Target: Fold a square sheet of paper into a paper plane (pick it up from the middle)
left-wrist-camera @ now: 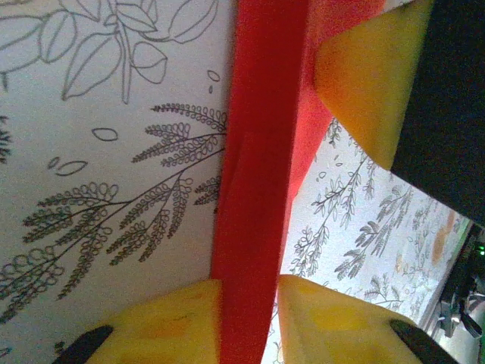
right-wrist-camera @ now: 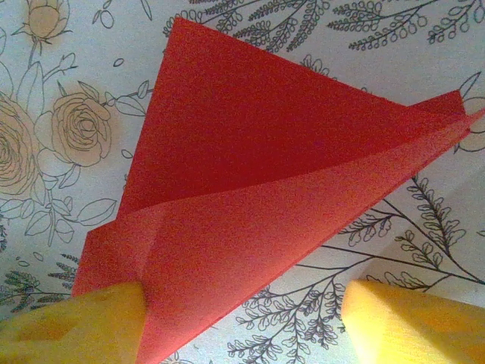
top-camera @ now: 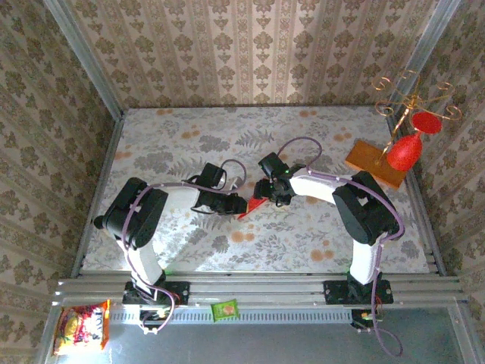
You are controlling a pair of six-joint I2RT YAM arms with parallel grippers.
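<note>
The left fingers (left-wrist-camera: 159,330) are open around the creased square sheet of paper (right-wrist-camera: 258,167) in the middle of the table (top-camera: 318,235), seemingly to steady it for folding. The right fingers (right-wrist-camera: 409,318) are hovering open over its flap.

Floral table (top-camera: 174,243) on my feed.
Wooden board (top-camera: 367,158) lies at far right; folded red paper (top-camera: 252,206) is mid-table.
</note>
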